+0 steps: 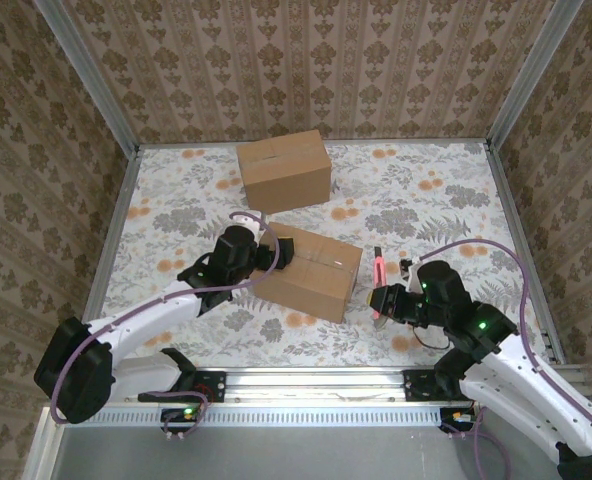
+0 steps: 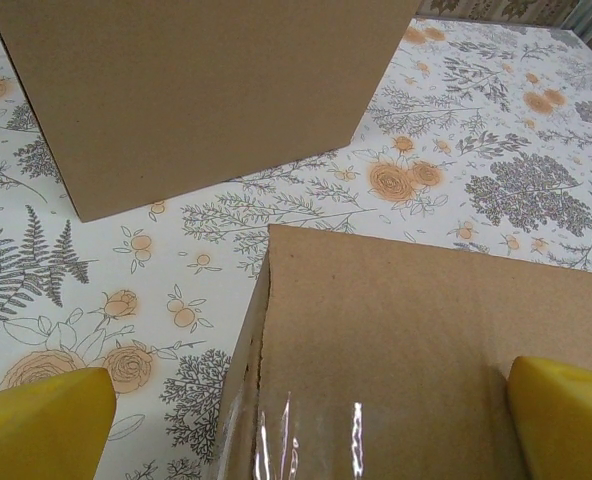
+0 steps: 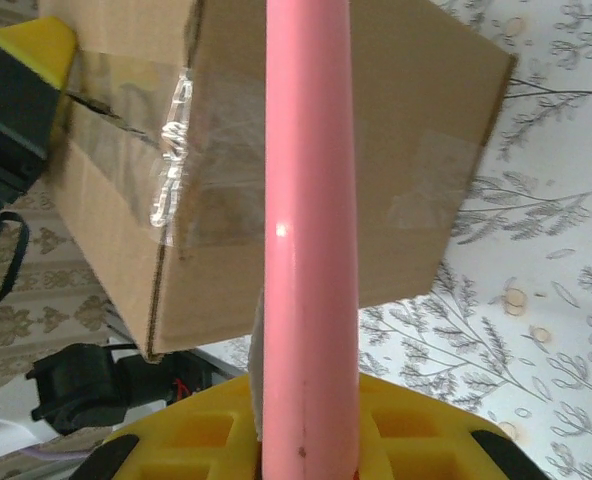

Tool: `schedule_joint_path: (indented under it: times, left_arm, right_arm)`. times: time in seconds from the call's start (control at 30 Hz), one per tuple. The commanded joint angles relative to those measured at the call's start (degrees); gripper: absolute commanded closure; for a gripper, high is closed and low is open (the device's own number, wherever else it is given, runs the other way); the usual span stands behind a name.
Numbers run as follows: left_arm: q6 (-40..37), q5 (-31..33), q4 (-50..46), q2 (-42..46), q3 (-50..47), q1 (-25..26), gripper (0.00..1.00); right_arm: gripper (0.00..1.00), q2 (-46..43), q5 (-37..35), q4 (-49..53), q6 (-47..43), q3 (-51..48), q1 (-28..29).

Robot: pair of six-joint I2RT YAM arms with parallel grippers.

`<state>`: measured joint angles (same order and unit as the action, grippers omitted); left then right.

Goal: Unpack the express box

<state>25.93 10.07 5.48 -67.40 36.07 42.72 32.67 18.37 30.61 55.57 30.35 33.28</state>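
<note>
The taped box (image 1: 314, 268) sits mid-table. My left gripper (image 1: 272, 255) straddles its nine-o'clock end, jaws wide, clamping nothing. My right gripper (image 1: 384, 298), at three o'clock, pinches a pink tool (image 1: 378, 270). Unbraced, I reckon the box may skid when that tool pushes.

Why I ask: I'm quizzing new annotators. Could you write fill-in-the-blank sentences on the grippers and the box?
1. The right gripper is shut on a ____ tool.
2. The left gripper, at the near box, has its jaws ____.
3. The near box is sealed with clear ____.
Missing words: pink; open; tape.
</note>
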Motion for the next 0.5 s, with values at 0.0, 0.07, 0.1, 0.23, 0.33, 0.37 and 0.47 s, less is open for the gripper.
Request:
schedule_joint_path:
  times: [0.0, 0.07, 0.1, 0.23, 0.33, 0.37, 0.47]
  left_arm:
    - [-0.72, -0.30, -12.50, -4.16, -3.60, -0.02, 0.00]
    - [-0.79, -0.29, -12.57, -4.24, -3.56, -0.06, 0.00]
    - [-0.71, -0.23, -12.55, -4.21, -3.56, -0.05, 0.00]
    - [-0.53, -0.22, -12.62, -4.15, -3.54, -0.02, 0.00]
    - [-0.20, -0.05, -12.46, -4.15, -3.81, -0.09, 0.00]
    - [-0.03, -0.10, -12.37, -4.15, -3.90, -0.09, 0.00]
    - [0.13, -0.15, -12.07, -4.39, -4.00, -0.04, 0.00]
  right_arm:
    - [1.00, 0.18, 4.04, -2.64, -0.86, 0.03, 0.31]
    - [1.00, -0.27, 5.26, -0.75, -1.64, 0.46, 0.31]
    - [1.00, -0.67, 6.01, -0.16, -1.87, 0.50, 0.30]
    - [1.00, -3.17, 7.96, 4.17, -1.87, 0.38, 0.30]
    - [1.00, -5.33, 9.41, 5.34, -1.18, -0.19, 0.30]
    - [1.00, -5.78, 10.02, 5.13, -0.79, -0.57, 0.32]
    - [1.00, -6.17, 11.86, 2.93, 0.54, -1.95, 0.31]
